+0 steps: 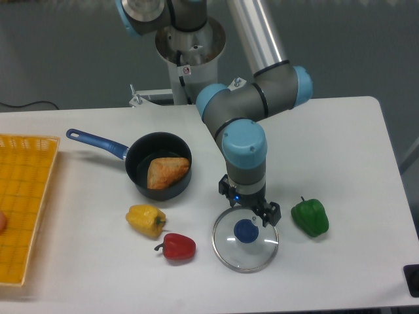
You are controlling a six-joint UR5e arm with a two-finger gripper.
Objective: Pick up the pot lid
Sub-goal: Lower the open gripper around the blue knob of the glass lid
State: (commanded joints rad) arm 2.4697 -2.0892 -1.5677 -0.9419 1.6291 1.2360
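White table point(98, 275); pot lid point(246, 243) just below hand point(249, 201) in view, fingers parted.

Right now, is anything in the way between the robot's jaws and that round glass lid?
Nothing visible is. The gripper hangs close to the pot lid and its blue knob; the green pepper sits off to one side.

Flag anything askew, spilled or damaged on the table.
Nothing stands out: no visible spill or damage. Pot lid lies flat, blue knob up. Pan sits upright with a brown item inside; can't identify it.
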